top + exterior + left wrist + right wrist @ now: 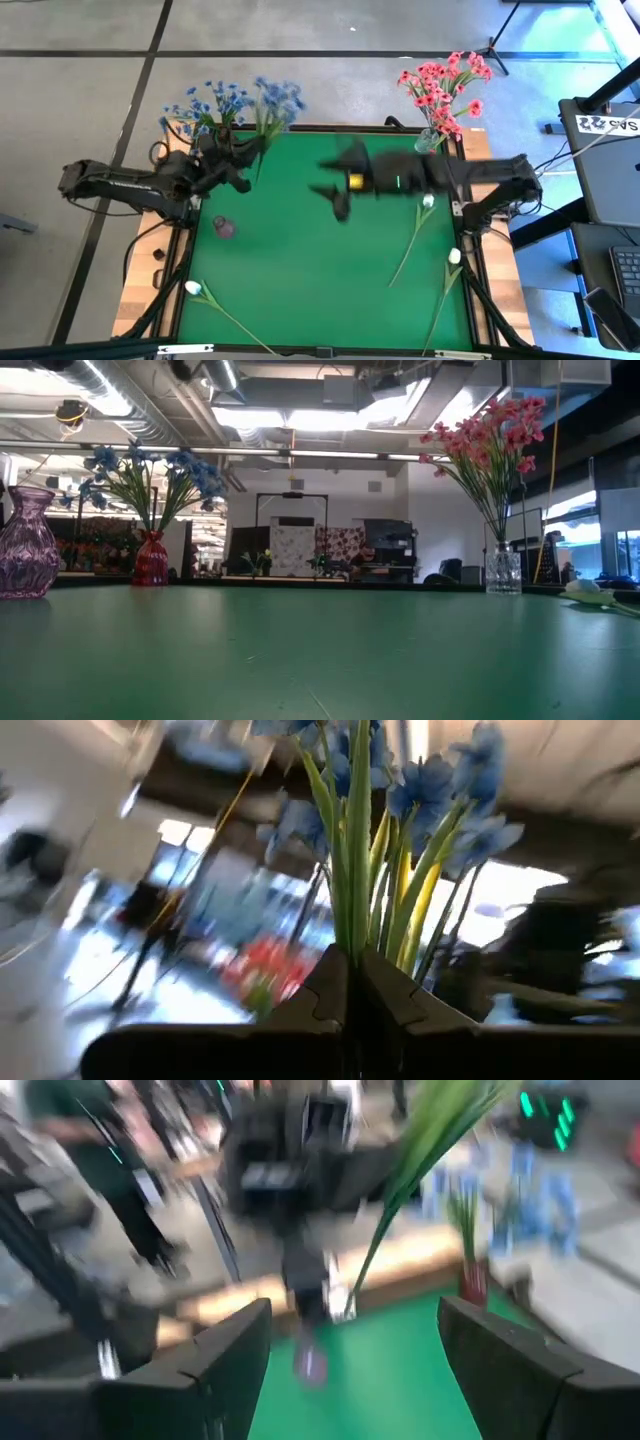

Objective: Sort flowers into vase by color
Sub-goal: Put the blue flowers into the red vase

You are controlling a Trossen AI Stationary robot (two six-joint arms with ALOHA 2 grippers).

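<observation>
Blue flowers (215, 103) fill a red vase (151, 559) at the table's far left, pink flowers (445, 85) a clear vase (503, 572) at far right; a purple vase (27, 544) stands empty. The left gripper (352, 982), clamped on a blue sprig (400, 830), hovers near the red vase. The right gripper (350, 1355) hangs wide open, holding nothing, over mid-table, white flowers (428, 202) lying near right.

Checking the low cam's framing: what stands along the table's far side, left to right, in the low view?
Purple vase → red vase with blue flowers → clear vase with pink flowers → white bud lying at the right edge.
</observation>
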